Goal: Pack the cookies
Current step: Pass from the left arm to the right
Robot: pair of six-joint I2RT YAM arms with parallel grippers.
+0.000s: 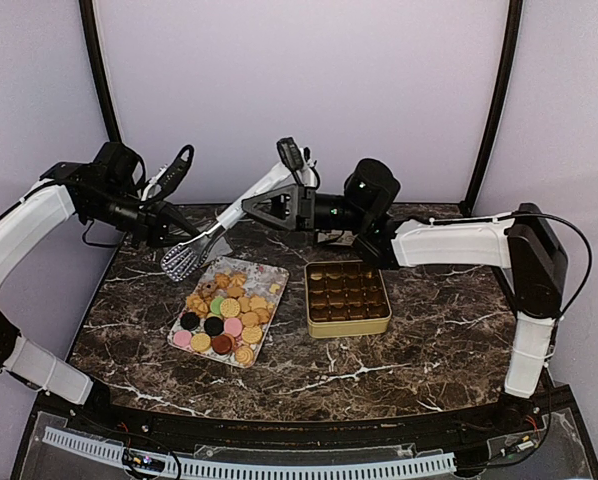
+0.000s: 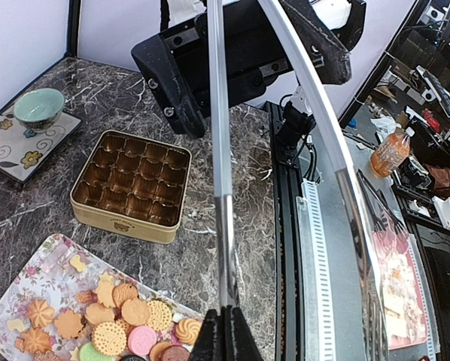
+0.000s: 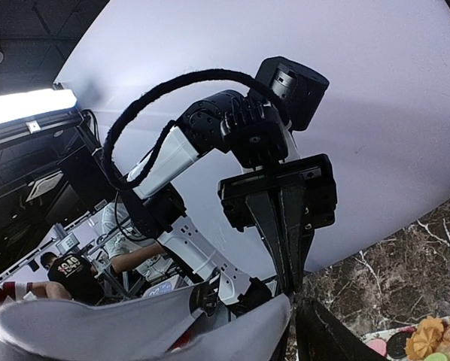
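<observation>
Clamping one arm of the tongs [image 1: 184, 262], the left end effector [image 1: 172, 235] hovers just behind the cookies [image 1: 224, 310] on the tray [image 1: 270, 273], nearer them than the right end effector [image 1: 264, 207], whose jaws flank the tongs' slanting handle, grip unclear.

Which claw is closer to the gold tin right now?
Right. The right claw hangs beyond and left of the tin; the left claw is farther left, beyond the cookie tray, gripping the tongs.
</observation>
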